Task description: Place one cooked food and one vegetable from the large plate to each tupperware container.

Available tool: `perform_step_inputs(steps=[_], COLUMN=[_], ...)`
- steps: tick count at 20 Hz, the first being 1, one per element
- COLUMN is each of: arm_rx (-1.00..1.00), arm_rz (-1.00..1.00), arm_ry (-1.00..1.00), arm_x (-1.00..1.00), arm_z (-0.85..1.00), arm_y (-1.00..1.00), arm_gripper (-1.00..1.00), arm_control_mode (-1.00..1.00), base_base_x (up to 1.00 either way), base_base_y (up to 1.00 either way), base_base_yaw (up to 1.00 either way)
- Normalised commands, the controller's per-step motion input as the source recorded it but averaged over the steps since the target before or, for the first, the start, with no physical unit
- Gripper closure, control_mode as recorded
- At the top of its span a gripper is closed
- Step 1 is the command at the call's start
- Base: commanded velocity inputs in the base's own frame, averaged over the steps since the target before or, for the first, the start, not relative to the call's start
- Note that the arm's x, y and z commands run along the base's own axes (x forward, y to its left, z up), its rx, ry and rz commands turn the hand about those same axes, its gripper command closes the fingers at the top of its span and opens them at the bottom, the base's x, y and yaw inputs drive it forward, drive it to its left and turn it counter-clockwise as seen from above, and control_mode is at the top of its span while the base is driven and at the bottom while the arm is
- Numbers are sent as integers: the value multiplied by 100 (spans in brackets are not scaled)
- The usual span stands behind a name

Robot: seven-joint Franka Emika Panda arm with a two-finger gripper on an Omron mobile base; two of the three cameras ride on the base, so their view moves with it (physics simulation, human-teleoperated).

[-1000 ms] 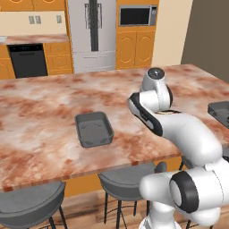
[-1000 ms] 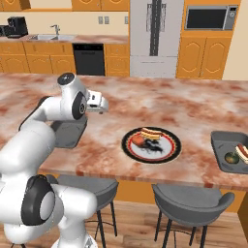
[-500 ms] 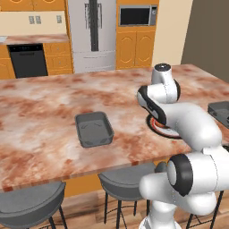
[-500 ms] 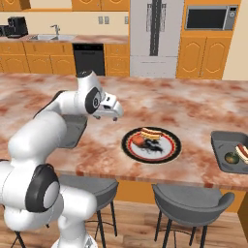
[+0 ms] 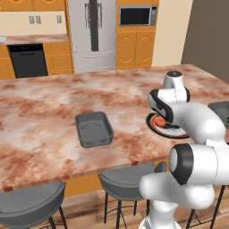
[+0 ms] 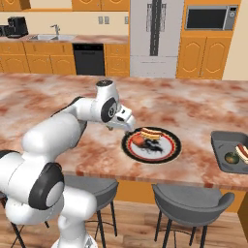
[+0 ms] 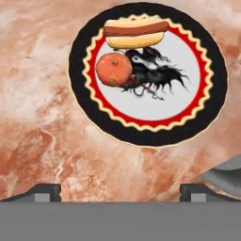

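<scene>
The plate [image 6: 151, 145] sits on the marble counter [image 5: 44, 134] between the two trays, near the front edge, and it holds a hot dog [image 7: 135, 32] at its far side with a round orange-red vegetable, probably a tomato [image 7: 114, 69], just beside it. My gripper [image 6: 127, 124] hovers at the plate's left rim with its fingers [image 7: 47, 192] spread wide and nothing between them. The risk I see is in the pick: the tomato is round and looks smooth, so I judge it could roll or squirt out if I close off-centre, and it lies so close to the hot dog that a careless descent could nudge the bun or catch both at once. The hot dog is long, so gripping it near one end might let it tip and drop on the way across. As for the trays, the left tray [image 5: 93, 129] is empty, well apart from the plate. The right tray [image 6: 231, 152] already holds what looks like a hot dog [image 6: 241, 151] and a small dark green vegetable [image 6: 231, 157]. So I judge the left tray is the one waiting for both items.
</scene>
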Motion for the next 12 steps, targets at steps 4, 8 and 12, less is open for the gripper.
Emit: perform_step_inputs(steps=[4,8,12], arm_rx=[8,6,11], arm_rz=[-1,0,0], arm_ry=[19,7,5], arm_x=[0,1,17], arm_z=[-25,-13,-29], arm_y=[-39,-28,-12], arm_gripper=[-100,-100,-100], arm_control_mode=[-100,-100,-100], base_base_x=[0,0,0], base_base_y=[0,0,0], base_base_yaw=[0,0,0])
